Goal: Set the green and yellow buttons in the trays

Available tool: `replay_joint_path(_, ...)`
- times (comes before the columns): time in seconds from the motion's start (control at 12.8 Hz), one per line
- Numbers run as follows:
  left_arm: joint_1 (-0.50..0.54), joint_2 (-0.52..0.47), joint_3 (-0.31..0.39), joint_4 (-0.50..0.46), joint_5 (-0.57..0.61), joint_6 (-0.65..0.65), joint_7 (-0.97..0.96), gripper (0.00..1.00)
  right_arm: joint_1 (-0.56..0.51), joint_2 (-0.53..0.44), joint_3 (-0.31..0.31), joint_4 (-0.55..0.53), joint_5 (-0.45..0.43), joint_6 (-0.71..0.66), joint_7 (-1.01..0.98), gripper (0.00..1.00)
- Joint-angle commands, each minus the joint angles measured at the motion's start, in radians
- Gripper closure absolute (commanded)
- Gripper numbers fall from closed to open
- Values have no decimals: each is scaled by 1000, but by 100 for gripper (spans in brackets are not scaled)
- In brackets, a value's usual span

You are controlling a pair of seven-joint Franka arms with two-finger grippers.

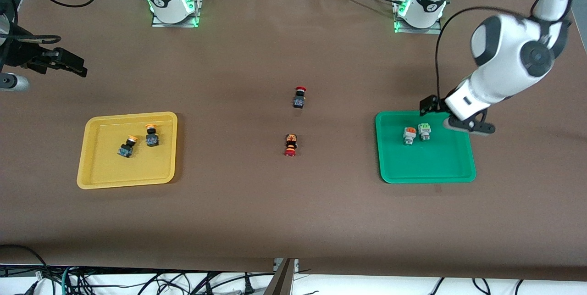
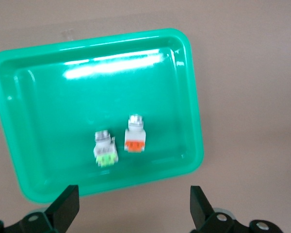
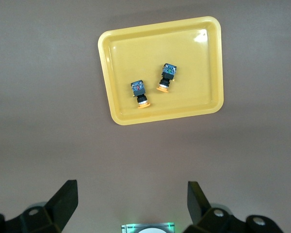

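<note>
Brown table (image 1: 257,203) holds yellow tray (image 1: 94,166) and green tray (image 1: 440,171); both grippers' jaws released, cables around edges.

two buttons (image 1: 140,143) lie in each tray (image 1: 91,171) (two more switches (image 1: 294,120) between the trays).

Two yellow-capped buttons (image 1: 140,143) lie in the yellow tray (image 1: 98,173), mid-left of the frame. Two white buttons (image 1: 416,133) sit in the green tray (image 1: 431,171), mid-right.
</note>
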State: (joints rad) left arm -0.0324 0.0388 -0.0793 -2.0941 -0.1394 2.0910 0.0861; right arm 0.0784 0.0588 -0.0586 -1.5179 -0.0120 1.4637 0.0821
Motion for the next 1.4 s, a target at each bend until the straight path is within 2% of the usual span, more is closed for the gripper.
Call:
replay_joint_path(0.0, 9, -132, 12, 3, 1, -171, -29, 0, -5, 6, 6, 18, -3, -5, 10, 0)
replay_joint_path(0.16, 8, -131, 39, 167, 56, -383, -78, 0, -5, 6, 8, 18, -3, -5, 11, 0)
replay_joint_path(0.31, 5, -129, 42, 303, 107, -526, -80, 0, -5, 6, 8, 18, -3, -5, 11, 0)
replay_joint_path(0.47, 5, -122, 49, 400, 107, -624, -80, 0, -5, 6, 8, 18, -3, -5, 11, 0)
replay_joint_path(0.62, 17, -61, 53, 469, 107, -673, -81, 0, -5, 6, 8, 18, -3, -5, 11, 0)
replay_joint_path(0.7, 25, -34, 56, 494, 106, -681, -80, 0, -5, 6, 8, 18, -3, -5, 10, 0)
replay_joint_path(1.33, 3, -13, 76, 543, 96, -658, -83, 0, -5, 6, 8, 18, -3, -5, 11, 0)
